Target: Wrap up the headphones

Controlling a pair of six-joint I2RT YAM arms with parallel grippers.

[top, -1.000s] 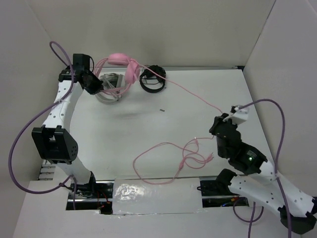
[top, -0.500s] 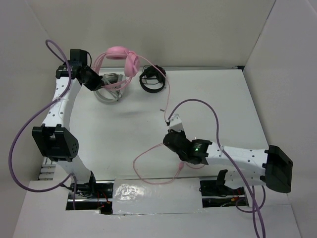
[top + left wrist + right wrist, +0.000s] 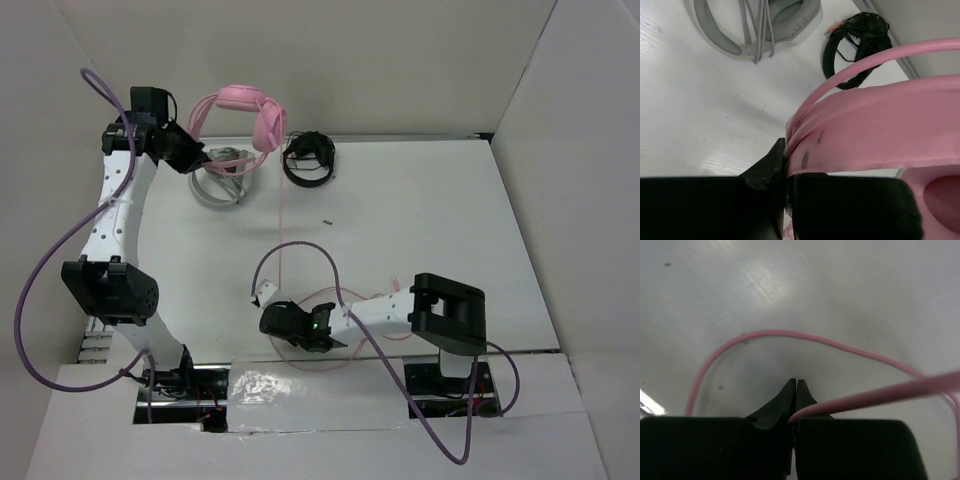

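Raised a little higher than a second ago, your left gripper (image 3: 786, 161) is pinching the headband of the pink over-ear plastic headphones (image 3: 248, 103), holding them above the grey-white headphones (image 3: 212, 192) at the far left. Your right gripper (image 3: 795, 387), having swept leftward toward the near edge, is clamping their thin pink cable (image 3: 282, 230).

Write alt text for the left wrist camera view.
The left gripper is shut on the headband of the pink over-ear headphones above a white table. Grey-white headphones and black headphones lie beyond.
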